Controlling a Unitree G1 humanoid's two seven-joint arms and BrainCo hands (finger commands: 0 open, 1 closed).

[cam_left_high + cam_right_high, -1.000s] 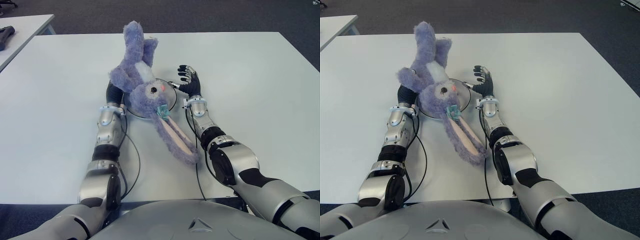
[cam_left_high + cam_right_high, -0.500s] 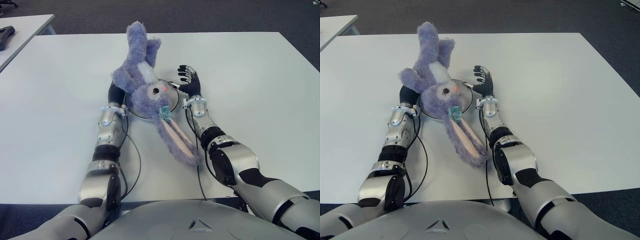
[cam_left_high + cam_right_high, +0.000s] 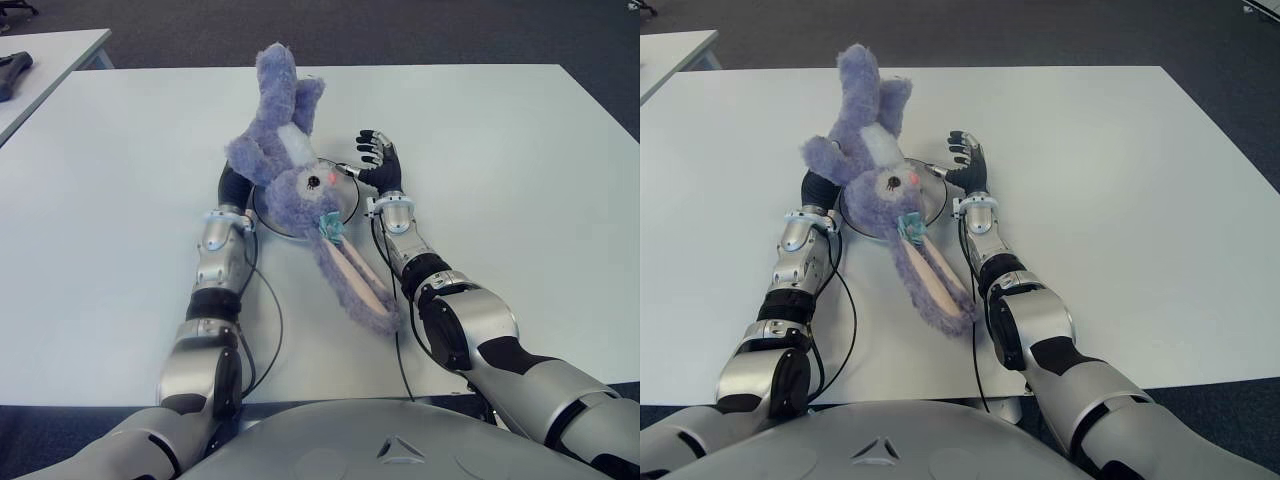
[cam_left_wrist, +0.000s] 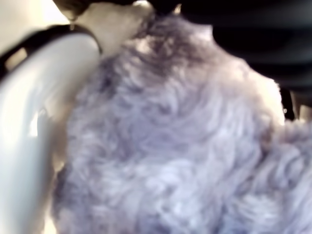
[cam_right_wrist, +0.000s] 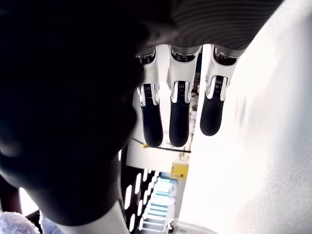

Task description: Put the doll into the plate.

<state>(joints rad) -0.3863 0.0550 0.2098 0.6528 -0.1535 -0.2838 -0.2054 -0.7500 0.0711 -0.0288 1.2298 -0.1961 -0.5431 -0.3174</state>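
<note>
Silver segmented arms, black joints, black cables; right hand [image 3: 378,160] black-fingered; grey torso

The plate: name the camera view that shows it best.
The right eye view: the plate's rim shows clearly on the right, beside the right hand. The left eye view shows about the same. The doll fills the left wrist view; the right wrist view shows mostly the hand and table.

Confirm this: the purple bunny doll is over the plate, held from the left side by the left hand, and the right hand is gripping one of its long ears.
Not quite. The right hand grips nothing: in the right wrist view its fingers are extended and empty, and it shows beside the plate, on its right. The ears trail free toward the robot. The rest holds: the doll is over the plate, with the left hand hidden under it.
</note>
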